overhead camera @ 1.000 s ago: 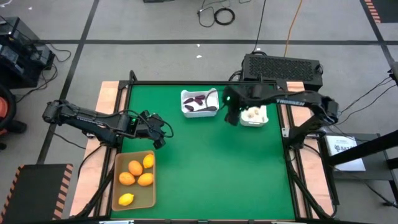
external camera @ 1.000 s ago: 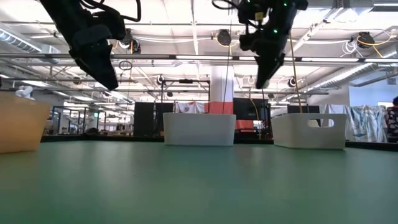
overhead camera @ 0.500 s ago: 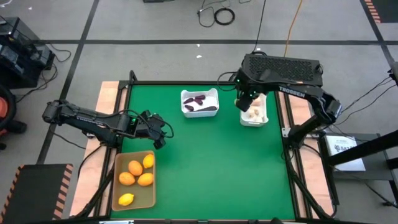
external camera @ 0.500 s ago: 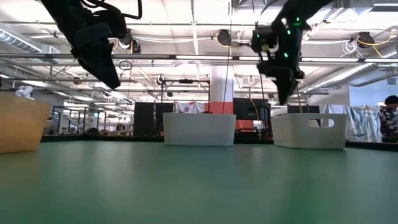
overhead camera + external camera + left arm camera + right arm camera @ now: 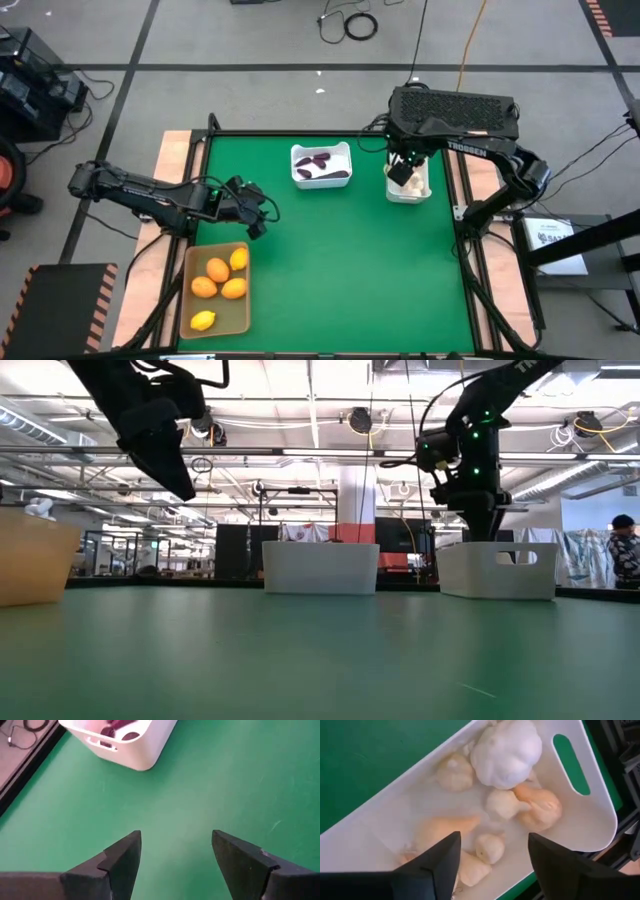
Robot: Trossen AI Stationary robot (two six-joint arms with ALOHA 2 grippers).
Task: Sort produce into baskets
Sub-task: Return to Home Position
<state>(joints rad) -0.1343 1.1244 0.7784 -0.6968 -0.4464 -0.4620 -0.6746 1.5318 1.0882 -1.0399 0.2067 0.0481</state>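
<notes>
While the right gripper (image 5: 404, 170) hangs, jaws spread and empty, just over the far right bin (image 5: 408, 198) holding the garlic (image 5: 506, 753), pulling away sideways without lifting could snag the bin's wall and drag or tip it. Left gripper (image 5: 255, 212), jaws also spread, hovers just beyond the tray (image 5: 232, 318) of fruit (image 5: 217, 270); eggplants (image 5: 320, 163) lie in the middle bin (image 5: 297, 178).

- I see a plain green table (image 5: 340, 260).
- Seven o'clock: tan tray (image 5: 232, 320), orange fruits (image 5: 217, 269), yellow fruits (image 5: 203, 320).
- Twelve o'clock: white bin (image 5: 322, 182), dark purple pieces (image 5: 318, 160).
- One o'clock: white garlic bulbs (image 5: 506, 746).
</notes>
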